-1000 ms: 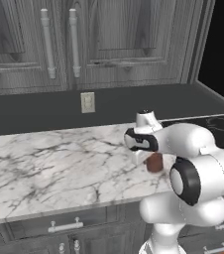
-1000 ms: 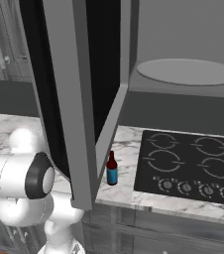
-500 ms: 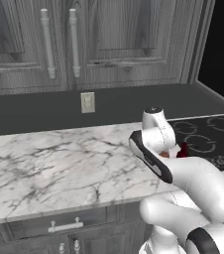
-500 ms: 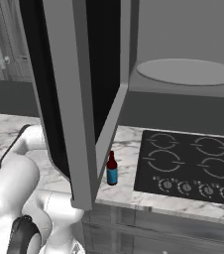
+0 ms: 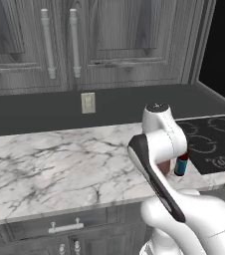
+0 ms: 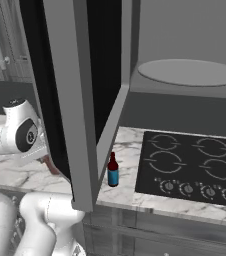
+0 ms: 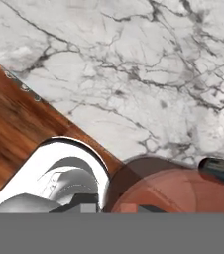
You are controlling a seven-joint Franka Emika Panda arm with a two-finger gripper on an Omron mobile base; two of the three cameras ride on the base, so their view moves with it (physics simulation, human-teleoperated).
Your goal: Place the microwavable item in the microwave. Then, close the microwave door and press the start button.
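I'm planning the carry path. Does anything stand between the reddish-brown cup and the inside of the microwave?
Probably yes. The open microwave door swings out over the counter, and the cup appears to sit on its outer side, with the turntable beyond it. The bottle also stands close beside the cup.

A white marble counter (image 5: 59,169) veined in grey is seen stretching across the front, and a black four-burner stovetop (image 6: 195,167) is set into it at the right. Dark grey wood-grain cabinets (image 5: 109,40) with long pale handles (image 5: 47,42) are hung above. A dark backsplash (image 5: 35,107) is fitted behind, and a pale wall outlet (image 5: 88,102) is mounted on it. Drawers (image 5: 64,226) with small handles are fitted below the counter. Reddish-brown wood flooring (image 7: 15,129) is glimpsed past the counter's edge.
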